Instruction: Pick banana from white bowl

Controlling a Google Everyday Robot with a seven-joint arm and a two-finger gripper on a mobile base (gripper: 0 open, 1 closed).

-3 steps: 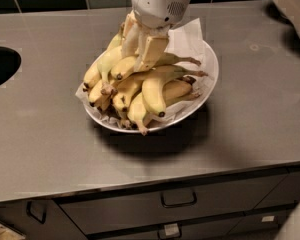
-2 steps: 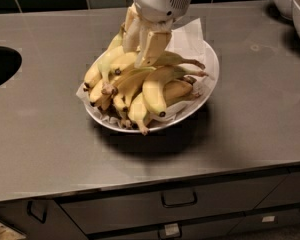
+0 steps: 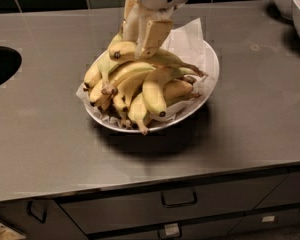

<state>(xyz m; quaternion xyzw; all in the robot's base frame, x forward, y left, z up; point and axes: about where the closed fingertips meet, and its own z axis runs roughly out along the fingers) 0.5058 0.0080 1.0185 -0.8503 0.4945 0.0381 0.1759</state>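
Observation:
The white bowl [image 3: 213, 72] sits mid-counter, lined with crinkled white paper [image 3: 188, 35] and heaped with several bananas. My gripper [image 3: 138, 46] comes down from the top over the bowl's back left. Its tan fingers [image 3: 153, 34] are shut on the banana [image 3: 168, 59], a long slender one lying across the top of the heap. Its dark tip points left and its thin greenish stem [image 3: 196, 71] points right. It sits slightly above the other bananas. A fatter curved banana [image 3: 153, 95] lies in front of it.
A dark round sink opening [image 3: 0, 66] is cut into the counter at the left. Smaller deep white bowls [image 3: 296, 4] stand at the back right corner. Dark tiles run along the back. The counter's front edge has drawers [image 3: 179, 200] below.
The gripper has risen a little, and the gripped banana has come up with it onto the top of the heap. The bowl has not moved.

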